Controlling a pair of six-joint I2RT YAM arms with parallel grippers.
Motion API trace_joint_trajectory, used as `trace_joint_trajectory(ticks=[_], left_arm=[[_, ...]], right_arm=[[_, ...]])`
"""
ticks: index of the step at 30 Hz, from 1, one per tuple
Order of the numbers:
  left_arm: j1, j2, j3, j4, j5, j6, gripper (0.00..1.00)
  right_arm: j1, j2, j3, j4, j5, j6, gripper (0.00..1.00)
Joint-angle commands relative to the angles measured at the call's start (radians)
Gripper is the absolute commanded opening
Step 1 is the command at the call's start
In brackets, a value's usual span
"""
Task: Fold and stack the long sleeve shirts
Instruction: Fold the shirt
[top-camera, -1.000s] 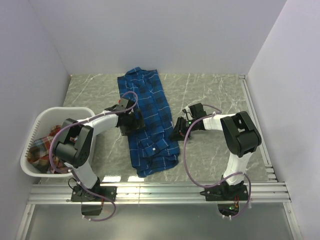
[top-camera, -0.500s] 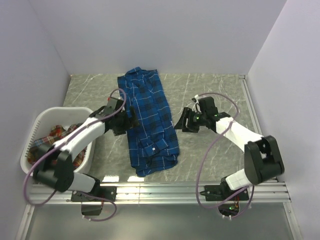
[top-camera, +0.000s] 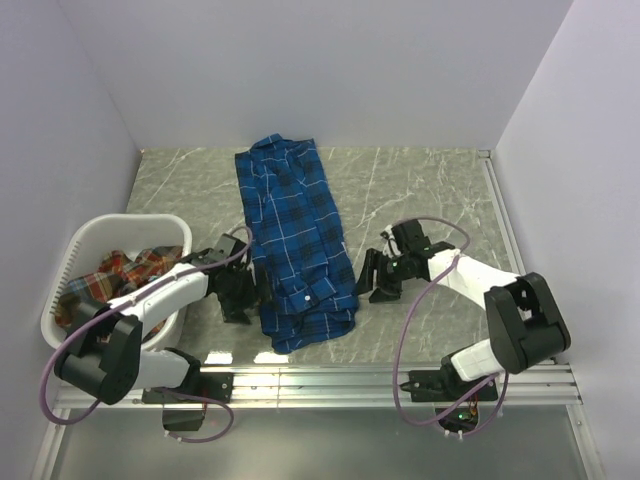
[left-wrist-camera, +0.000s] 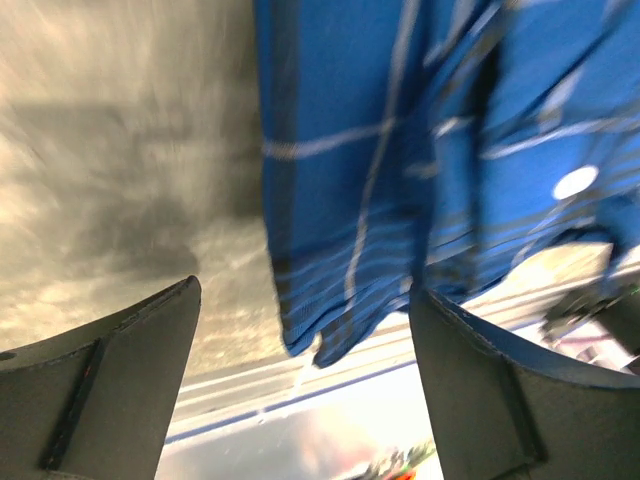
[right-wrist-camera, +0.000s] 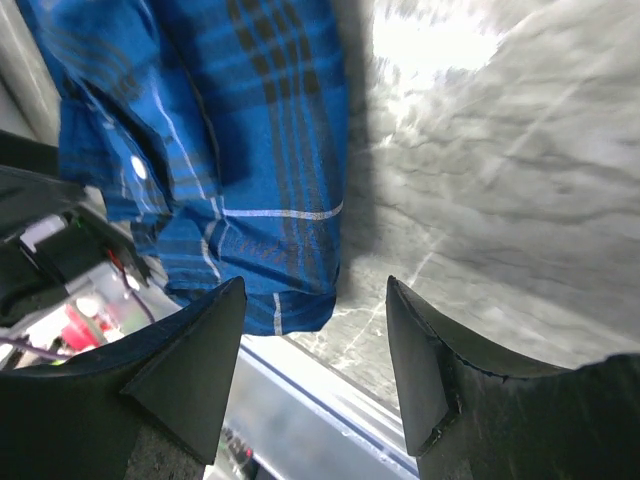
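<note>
Marble table (top-camera: 430, 190); red shirt (top-camera: 115, 275) overhead only; left end effector (left-wrist-camera: 303, 300), right end effector (right-wrist-camera: 315, 300) released beside blue shirt (top-camera: 295, 230).

We see two arms, the left arm (top-camera: 165, 288) and the right arm (top-camera: 465, 272), built of white link shells and black joint housings. A mauve cable (top-camera: 398, 345) loops along each. The left tool (left-wrist-camera: 305, 320) and right tool (right-wrist-camera: 315, 300) have dark wedge fingers.
</note>
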Motion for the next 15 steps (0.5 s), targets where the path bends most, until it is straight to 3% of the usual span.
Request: trace_joint_trajectory(ticks=[1,10,15], left_arm=[[-0.035,0.007,-0.042,0.046,0.079,-0.017,0.91],[-0.068,0.034,-0.094,0.129,0.111,-0.061,0.78],[-0.084,0.037,-0.093,0.146,0.113,-0.075,0.65]], right_arm=[[0.043,0.042,-0.031,0.071,-0.043,0.036,0.65],[0.103,0.145,-0.052,0.203,-0.052,0.112,0.62],[0.111,0.165,-0.054,0.221,-0.054,0.131,0.57]])
